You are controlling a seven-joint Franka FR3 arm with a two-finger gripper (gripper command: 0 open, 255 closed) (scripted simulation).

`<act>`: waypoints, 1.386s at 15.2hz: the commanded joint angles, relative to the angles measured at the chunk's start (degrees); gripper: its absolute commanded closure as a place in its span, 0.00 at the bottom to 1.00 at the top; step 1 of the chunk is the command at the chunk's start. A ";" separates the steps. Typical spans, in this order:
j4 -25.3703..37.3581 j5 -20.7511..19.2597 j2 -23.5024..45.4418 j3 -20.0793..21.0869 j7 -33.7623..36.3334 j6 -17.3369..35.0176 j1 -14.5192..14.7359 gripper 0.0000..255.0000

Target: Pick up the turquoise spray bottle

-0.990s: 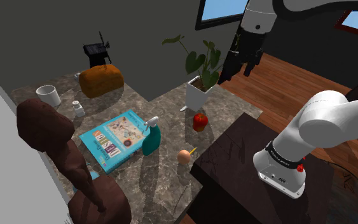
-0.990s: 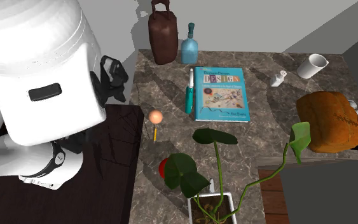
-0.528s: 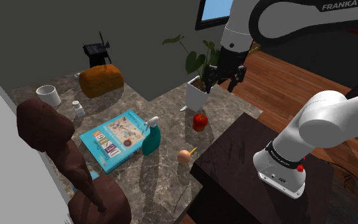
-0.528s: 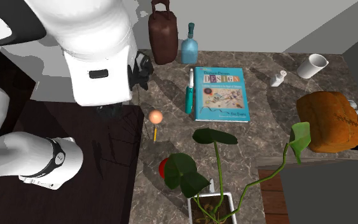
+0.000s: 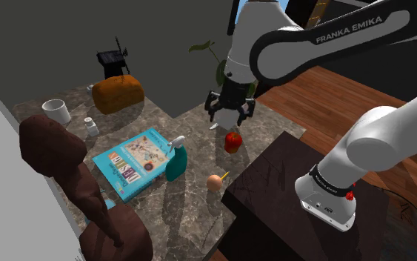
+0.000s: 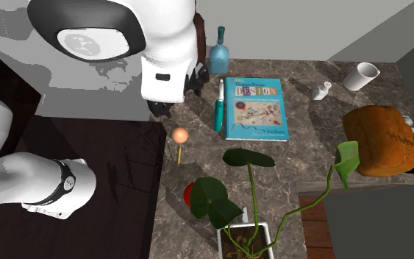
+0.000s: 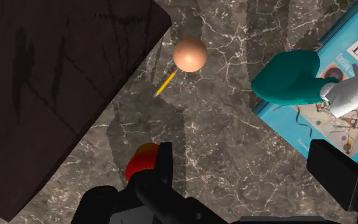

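We see the gripper (image 5: 227, 119) hang above the marble counter (image 5: 192, 211), with its two fingers (image 7: 161, 167) well apart and nothing between them. A red apple (image 5: 233, 140) lies on the counter just below it, and in the wrist view one finger partly hides it. The turquoise spray bottle (image 5: 175, 160) stands upright with a white head, at the edge of a blue book (image 5: 129, 164). It is to the shoulder view's left of the gripper and well apart from it. Between the bottle and the dark stand (image 5: 273, 185) lies an orange ball on a yellow stick (image 7: 189, 55).
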 commanded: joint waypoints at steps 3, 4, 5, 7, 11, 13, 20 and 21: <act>3.67 -2.03 9.50 5.34 11.72 7.78 -2.65 0.00; 4.79 -3.34 12.11 6.57 14.91 9.60 -3.47 0.00; 6.00 -5.00 14.81 7.71 18.29 11.35 -4.28 0.00; 8.64 -9.46 20.41 9.36 25.66 14.53 -5.52 0.00; 15.01 -21.06 31.75 8.80 41.63 18.98 -4.92 0.00; 15.31 -22.35 33.08 7.96 42.95 19.88 -4.15 0.00; 14.76 -27.32 37.84 5.61 46.26 24.40 -2.36 0.00; 14.76 -27.32 37.84 5.61 46.26 24.40 -2.35 0.00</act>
